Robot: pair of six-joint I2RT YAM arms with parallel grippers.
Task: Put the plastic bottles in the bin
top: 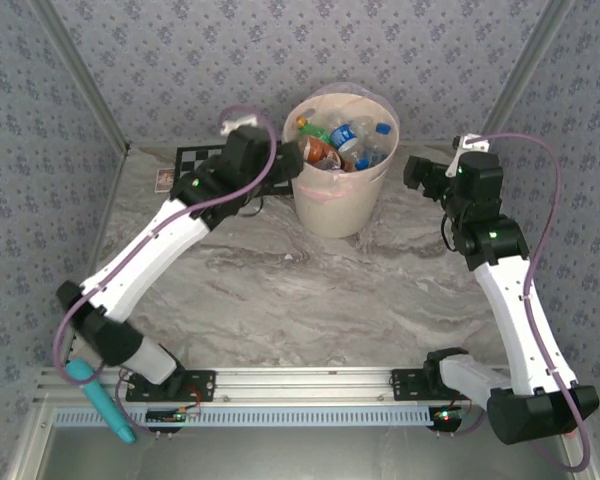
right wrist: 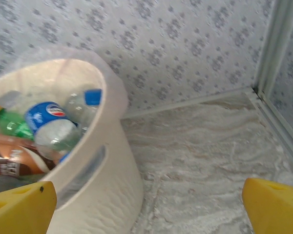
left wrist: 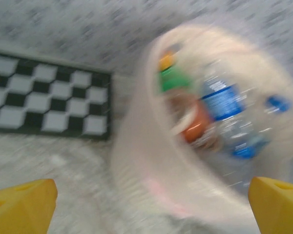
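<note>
Bottles (top: pixel 345 140) piled in bin (top: pixel 330 208) at tabletop's (top: pixel 310 300) far edge. Left gripper (left wrist: pixel 150 207) & right gripper (right wrist: pixel 149 207) flank it, jaws wide apart, empty. Prob. done; next: both back off.

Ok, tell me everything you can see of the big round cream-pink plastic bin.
The large round cream-pink plastic bin stands upright at the far middle of the grey marbled table, tapering slightly toward its base. A clear liner rises over its rim, and a slot handle is cut in its wall. It holds plastic bottles piled near the rim: clear with blue labels, green, brown-orange.
</note>
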